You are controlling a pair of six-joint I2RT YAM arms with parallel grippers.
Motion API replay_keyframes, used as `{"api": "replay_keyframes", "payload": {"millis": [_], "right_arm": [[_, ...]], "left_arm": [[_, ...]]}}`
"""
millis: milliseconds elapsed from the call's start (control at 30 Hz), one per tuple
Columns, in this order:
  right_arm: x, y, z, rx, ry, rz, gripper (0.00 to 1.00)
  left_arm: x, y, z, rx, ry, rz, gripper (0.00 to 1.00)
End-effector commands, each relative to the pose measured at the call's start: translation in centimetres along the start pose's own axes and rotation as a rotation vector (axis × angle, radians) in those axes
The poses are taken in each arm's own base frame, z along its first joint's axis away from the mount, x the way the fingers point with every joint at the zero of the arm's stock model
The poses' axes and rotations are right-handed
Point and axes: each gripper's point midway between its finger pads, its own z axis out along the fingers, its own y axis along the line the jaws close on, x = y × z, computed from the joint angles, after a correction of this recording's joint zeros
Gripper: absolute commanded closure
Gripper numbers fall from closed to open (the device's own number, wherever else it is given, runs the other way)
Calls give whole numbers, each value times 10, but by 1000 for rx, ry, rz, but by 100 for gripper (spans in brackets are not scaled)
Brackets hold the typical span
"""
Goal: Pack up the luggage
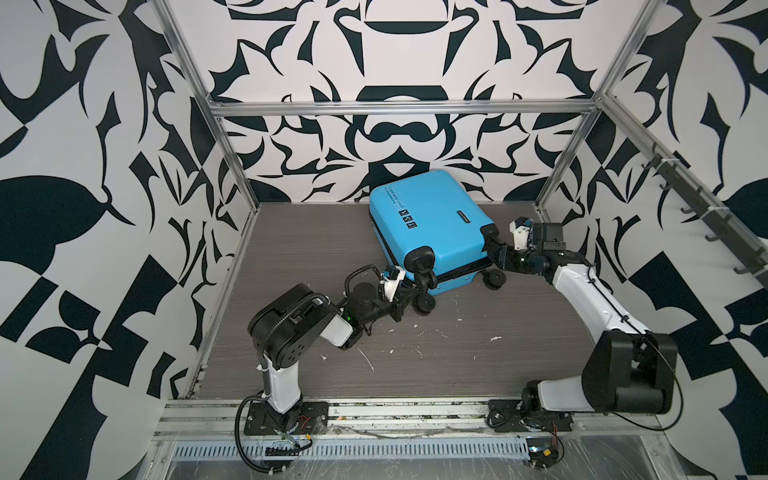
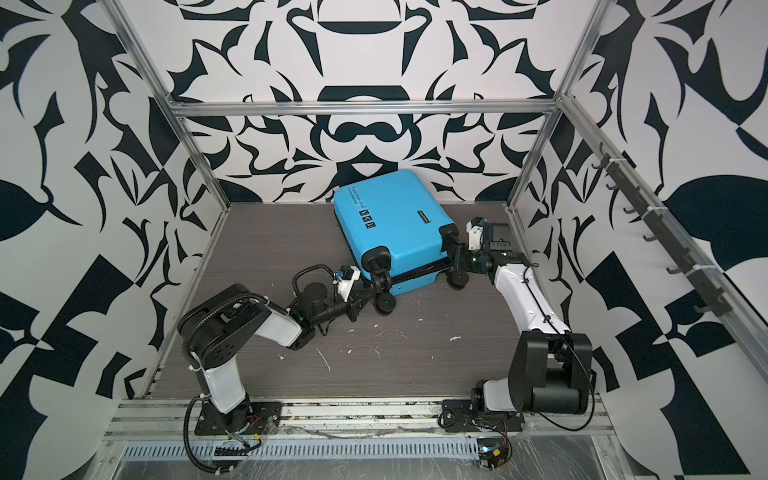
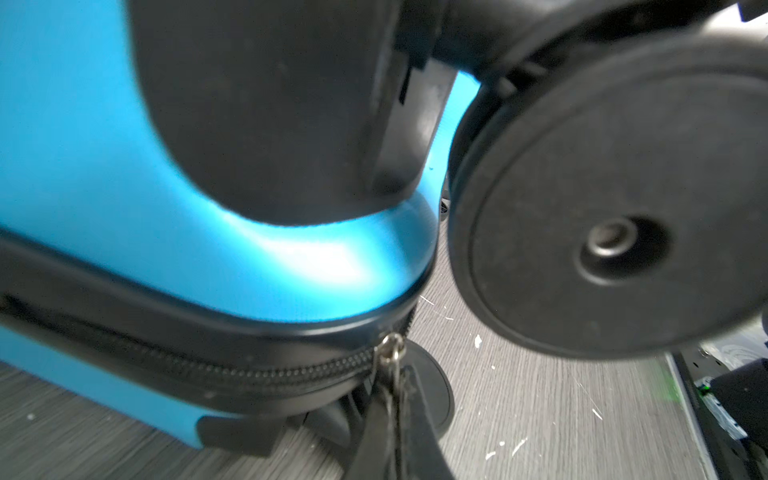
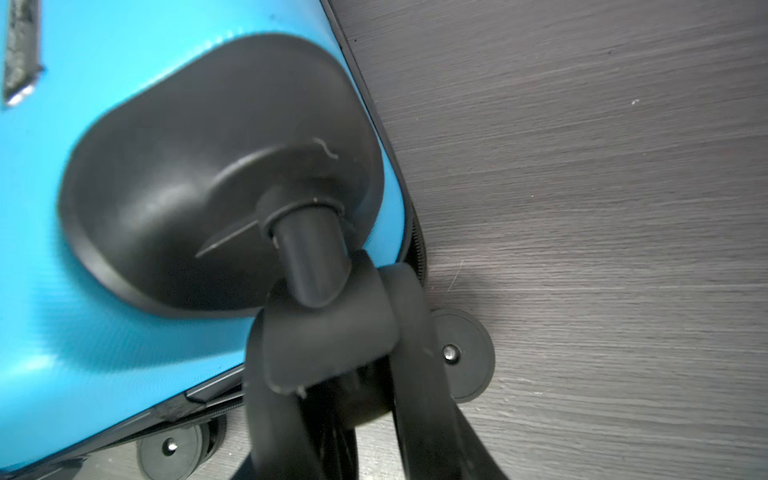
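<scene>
Luggage (image 1: 428, 216) lying flat, lid down, on desk (image 1: 311, 249) near back wall. Left pincer (image 3: 392, 419) pressed together, pinching zipper pull (image 3: 392, 374) at near corner. Right pincer (image 4: 345, 374) clamping caster wheel (image 4: 332, 328), likely bracing shell. Advising: holding brace firm, dragging pull along band, rounding corner slowly.

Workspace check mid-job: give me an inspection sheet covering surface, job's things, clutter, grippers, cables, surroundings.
Surface: grey wood-grain tabletop, white scuffs and flecks near the front.
Job's things: blue luggage lies flat at the back, halves together, wheels toward the arms.
Clutter: nothing seen.
Grippers: left gripper shut on the zipper pull; right gripper straddles a spinner wheel, grip unclear.
Cables: black hose loops at the left base; thin cable at the right arm; neither touches the luggage.
Surroundings: patterned walls, aluminium frame, hook rail on the right.
</scene>
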Motion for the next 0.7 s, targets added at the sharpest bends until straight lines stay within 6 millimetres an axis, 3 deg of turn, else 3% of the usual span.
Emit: {"api": "replay_keyframes", "payload": {"millis": [0,500,667], "right_arm": [[-18,22,-11,-69,-93,63,100],[17,54,0,-32,-24,80,100],[24,68,1,-55,-13,75,100]], "left_arm": [[-31,-25,-5,59,-118,96,100],[-34,-80,-5,-61,-131,455,100],[-28,-93,2,-55,-110,482,100]]}}
